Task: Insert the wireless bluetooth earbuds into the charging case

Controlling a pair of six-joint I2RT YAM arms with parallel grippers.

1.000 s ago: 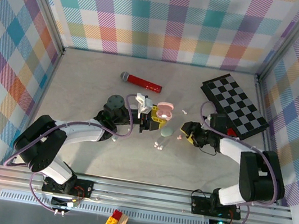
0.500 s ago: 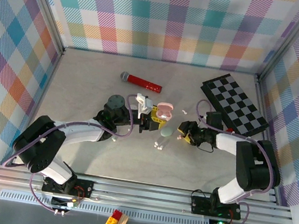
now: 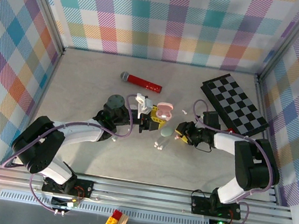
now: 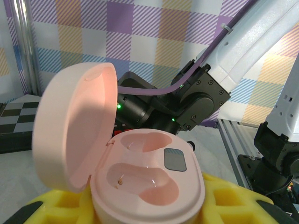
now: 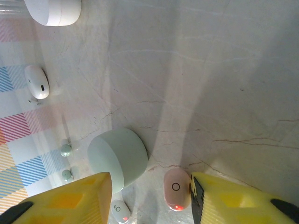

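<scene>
Left gripper (image 4: 145, 211) grips the pink charging case (image 4: 147, 184). Right gripper (image 5: 152, 198) gapes around the pink earbud (image 5: 176, 189). Closing off-centre may flick it away.

1. The tabletop (image 3: 86, 79) is a pale, marbled surface with plaid walls on three sides.
2. A red microphone (image 3: 141, 81) lies toward the back, its grey head pointing left.
3. A black-and-white checkerboard (image 3: 234, 105) lies at the back right, set at an angle.
4. A dark round part of the left arm is left of centre.
5. A shut green case (image 5: 117, 158) lies mid-table.
6. A pink earbud (image 5: 176, 190) lies just beside the green case, not touching it.
7. A white earbud (image 5: 120, 212) lies close against the green case's near edge.
8. Two green earbuds (image 5: 66, 150) lie near that case, side by side and apart from each other.
9. A second white earbud (image 5: 37, 81) lies beyond them.
10. A shut white case (image 5: 53, 10) lies farther off still.
</scene>
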